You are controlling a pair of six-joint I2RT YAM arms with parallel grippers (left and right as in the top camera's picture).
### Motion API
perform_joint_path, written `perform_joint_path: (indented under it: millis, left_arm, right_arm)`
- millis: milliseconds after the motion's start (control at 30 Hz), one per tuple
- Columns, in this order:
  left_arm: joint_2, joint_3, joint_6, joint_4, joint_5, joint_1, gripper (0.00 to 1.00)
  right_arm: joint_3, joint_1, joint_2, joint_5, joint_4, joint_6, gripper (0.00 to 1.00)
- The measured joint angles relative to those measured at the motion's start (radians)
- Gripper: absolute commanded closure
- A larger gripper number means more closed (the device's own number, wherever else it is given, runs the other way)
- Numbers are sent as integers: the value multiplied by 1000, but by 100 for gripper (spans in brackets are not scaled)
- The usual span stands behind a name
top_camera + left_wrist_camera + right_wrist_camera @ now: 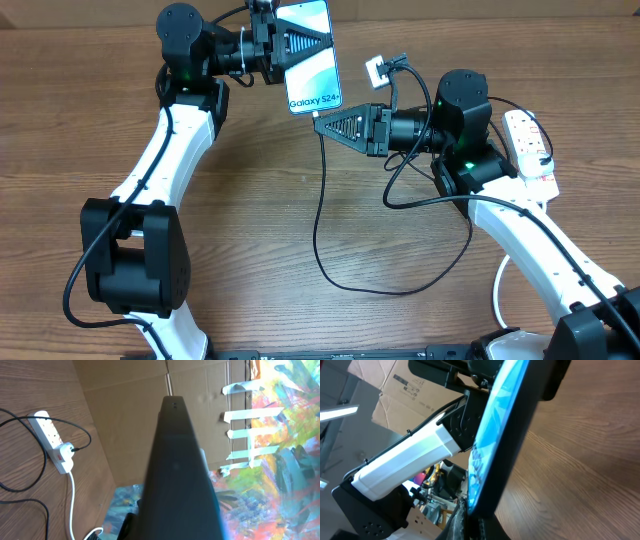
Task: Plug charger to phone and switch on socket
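My left gripper (283,45) is shut on the phone (311,57) and holds it above the table's far edge, its lit blue screen reading "Galaxy S24+". In the left wrist view the phone's dark edge (180,475) fills the middle. My right gripper (322,121) is shut on the charger's connector end, right at the phone's bottom edge. The thin black charger cable (318,215) hangs down and loops across the table. In the right wrist view the phone (506,430) stands edge-on just above my fingers (479,529); the connector itself is hidden. The white socket (529,146) lies at the far right.
The socket also shows in the left wrist view (52,439) with a white plug and a white lead (71,505). A small white tag-like piece (377,70) sits near the right arm's cables. A cardboard wall (130,415) stands behind the table.
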Motion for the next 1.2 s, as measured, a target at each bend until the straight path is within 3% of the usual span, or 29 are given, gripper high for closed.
perform_joint_path:
  millis: [1200]
  left_arm:
    - [0, 0, 0, 0, 0, 0, 96]
  right_arm:
    - [0, 0, 1, 3, 5, 30, 96]
